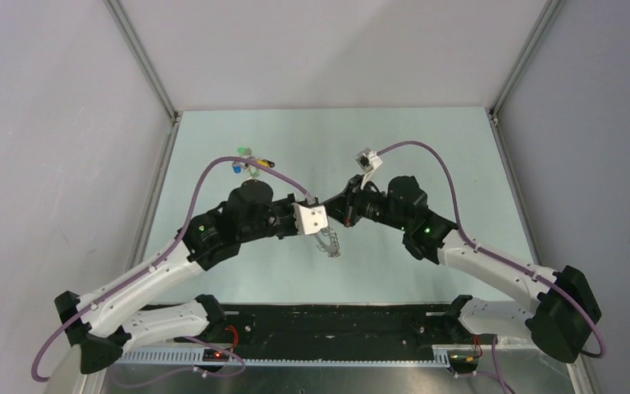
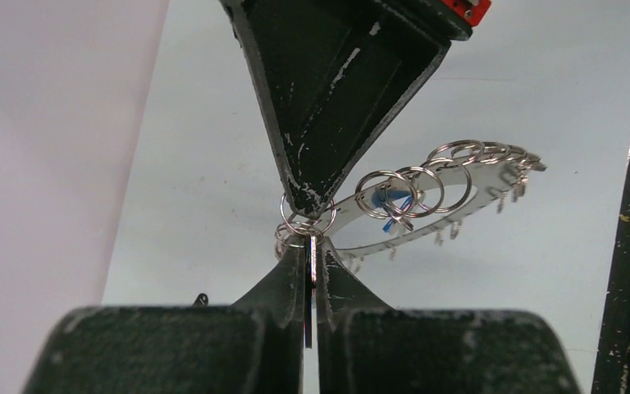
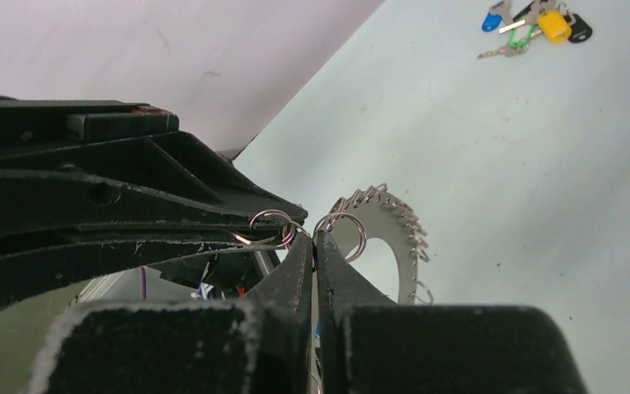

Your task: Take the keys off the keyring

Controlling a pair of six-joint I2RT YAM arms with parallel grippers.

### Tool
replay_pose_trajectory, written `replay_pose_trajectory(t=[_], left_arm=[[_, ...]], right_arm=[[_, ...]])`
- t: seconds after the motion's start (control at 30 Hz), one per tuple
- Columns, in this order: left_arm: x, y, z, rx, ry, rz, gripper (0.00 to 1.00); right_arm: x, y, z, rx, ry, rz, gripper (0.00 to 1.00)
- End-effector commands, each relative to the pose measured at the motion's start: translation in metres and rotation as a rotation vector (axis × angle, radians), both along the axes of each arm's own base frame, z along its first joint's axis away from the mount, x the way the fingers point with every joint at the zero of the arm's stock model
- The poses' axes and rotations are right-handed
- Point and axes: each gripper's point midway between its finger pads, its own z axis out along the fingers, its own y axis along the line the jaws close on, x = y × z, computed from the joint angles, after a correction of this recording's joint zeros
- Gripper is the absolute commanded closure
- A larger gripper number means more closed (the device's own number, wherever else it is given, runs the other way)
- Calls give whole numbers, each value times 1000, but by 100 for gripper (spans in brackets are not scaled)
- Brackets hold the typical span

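Observation:
The keyring (image 2: 480,187), a flat silvery ring frilled with wire loops, hangs in the air between both grippers over the table's middle (image 1: 329,243). My left gripper (image 2: 312,246) is shut on a thin dark and silver piece seen edge-on at the ring's rim. My right gripper (image 3: 314,240) is shut on the ring's rim (image 3: 381,217) beside a wire loop, tip to tip with the left gripper (image 3: 283,222). A blue key (image 2: 387,199) hangs from a loop further along the rim. From above, the left gripper (image 1: 320,220) and right gripper (image 1: 336,203) meet.
A loose cluster of keys with blue, green, yellow and black heads (image 1: 250,164) lies on the pale green table behind the left arm; it also shows in the right wrist view (image 3: 537,23). Grey walls close in the table on the left, back and right.

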Motion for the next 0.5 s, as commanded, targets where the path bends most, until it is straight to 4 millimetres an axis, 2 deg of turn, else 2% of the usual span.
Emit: replay_pose_trajectory(t=[0.0,0.2,0.47], left_arm=[[-16,-6,2,10,-37,-69,100],[-19,-7,-7,70,-91,-81,100],[-27,-11,-20,144,-142,-124,100]], right_arm=[[36,-8,21,38,35,-189,100],[40,-3,24,56,93,-221,100],[54,-16,35,135,156,-363,100]])
